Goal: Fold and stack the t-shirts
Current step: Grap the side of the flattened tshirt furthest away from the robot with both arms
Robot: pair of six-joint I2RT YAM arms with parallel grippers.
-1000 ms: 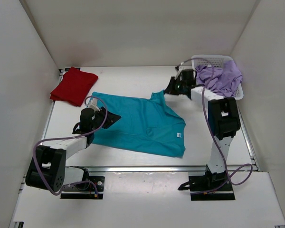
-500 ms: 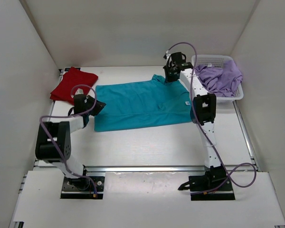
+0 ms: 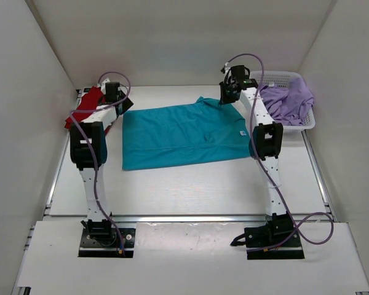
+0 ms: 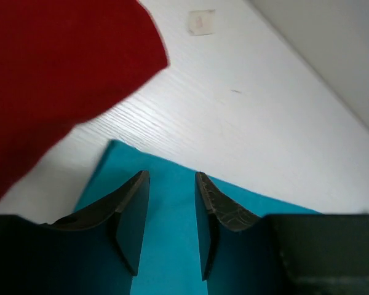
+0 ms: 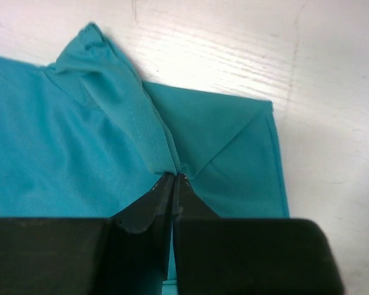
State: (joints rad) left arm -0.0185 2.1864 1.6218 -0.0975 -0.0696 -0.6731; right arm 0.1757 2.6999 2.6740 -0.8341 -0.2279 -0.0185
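Risk, L side: left gripper (image 4: 171, 184) parted partway over far-left corner of teal-turquoise soft fabric t-shirt (image 3: 181, 135), nothing pinched. Could snag that corner on lifting off & rumple the flat spread. Could also brush the deep red folded fabric t-shirt (image 4: 49, 74) just beside and spoil its fold.

Risk, R side: right gripper (image 5: 173, 181) clamped tight on a bunched ridge of teal cloth nr collar, far-right edge. Could skew the whole shirt across the white table (image 3: 190, 184) if pulled w/o a hold on L. Could leave a pleat under the next fold if dropped as is.

Pale lavender purple t-shirt (image 3: 289, 101) heaped in white plastic mesh basket (image 3: 277, 75), not yet folded.

Vs half a sec ago: teal spread about the same. L arm now up at far-left corner instead of mid left edge, jaws wider. Vs a sec ago: teal no longer skewed & low toward the bases, now squared across mid table.
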